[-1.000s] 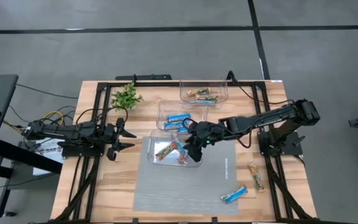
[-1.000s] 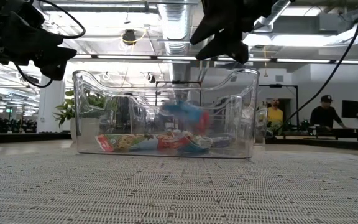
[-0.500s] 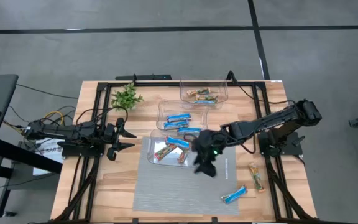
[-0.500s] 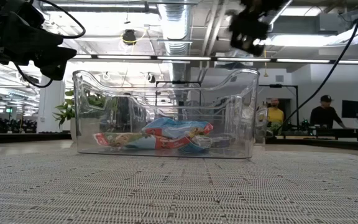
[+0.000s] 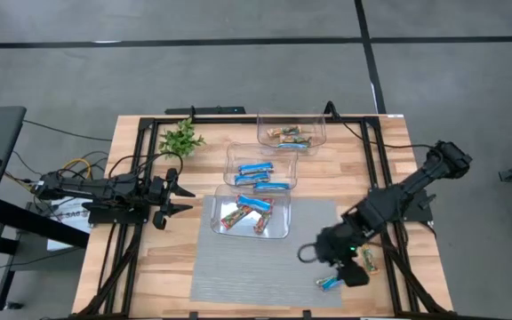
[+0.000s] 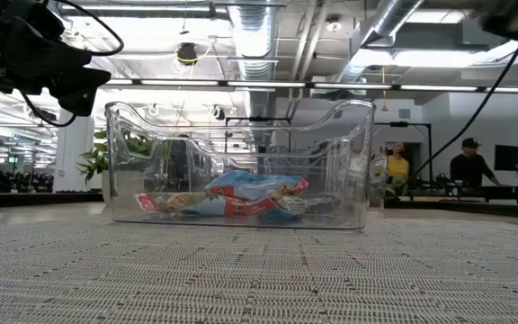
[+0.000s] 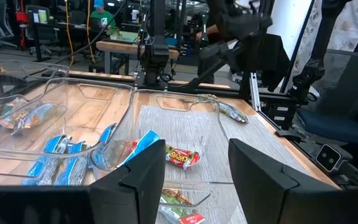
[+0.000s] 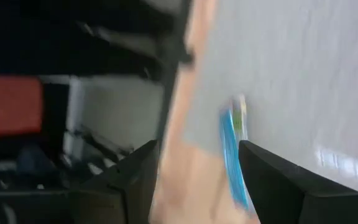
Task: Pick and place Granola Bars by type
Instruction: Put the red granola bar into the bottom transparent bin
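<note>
While the wooden slatted worktop (image 5: 140, 267) carries everything, a grey woven mat (image 5: 247, 271) covers its near middle, ribbed texture clear in the low view. Black metal frame rails run along both sides.

Three clear plastic bins, rounded corners, sit in a staggered line: far bin (image 5: 292, 131) holds orange-brown wrapped bars (image 5: 288, 136); middle bin (image 5: 261, 165) holds bright blue bars (image 5: 258, 174); near bin (image 5: 252, 212), partly on the mat, holds red multicolour bars (image 5: 247, 213), crinkled foil look.

Left arm lies along the worktop's left edge, left pincer (image 5: 174, 197) pointed at the bins, fingers apart, holding nothing. Its wrist view looks past both dark fingers into the near bin.

Right arm reaches down to the near right corner. Right pincer (image 5: 343, 267) hovers over a loose blue bar (image 5: 331, 283) at the mat's edge; wrist view shows the fingers spread with that bar (image 8: 234, 149) between them, blurred, and I cannot tell whether they touch it. No grip visible.

One orange-brown bar (image 5: 367, 260) lies on bare wood just beside the right pincer.

Small green plant (image 5: 180, 139) stands at the far left corner.
</note>
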You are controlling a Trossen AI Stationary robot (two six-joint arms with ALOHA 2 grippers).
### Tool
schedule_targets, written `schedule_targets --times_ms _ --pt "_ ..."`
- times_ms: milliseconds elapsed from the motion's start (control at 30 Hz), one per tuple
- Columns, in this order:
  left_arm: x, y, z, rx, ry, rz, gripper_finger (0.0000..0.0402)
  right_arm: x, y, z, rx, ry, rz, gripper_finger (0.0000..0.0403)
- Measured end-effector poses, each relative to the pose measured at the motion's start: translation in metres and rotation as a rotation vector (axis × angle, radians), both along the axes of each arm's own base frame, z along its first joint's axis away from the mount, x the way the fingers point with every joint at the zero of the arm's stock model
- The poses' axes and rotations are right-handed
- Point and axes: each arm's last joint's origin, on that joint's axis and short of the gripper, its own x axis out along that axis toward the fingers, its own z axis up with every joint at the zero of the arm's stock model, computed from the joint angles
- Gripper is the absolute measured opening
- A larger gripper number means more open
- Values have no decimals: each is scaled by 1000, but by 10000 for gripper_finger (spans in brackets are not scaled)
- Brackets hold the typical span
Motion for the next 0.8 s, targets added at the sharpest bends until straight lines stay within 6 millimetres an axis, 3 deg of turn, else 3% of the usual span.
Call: schedule_targets --times_ms 300,533,800 --pt "0 0 0 -4 1 0 168 -31 16 -15 -329 49 46 218" --pt "0 0 0 -4 0 0 168 -35 31 -32 -427 66 93 219" --pt "0 0 0 -3 0 0 168 -31 53 -65 -484 125 148 219"
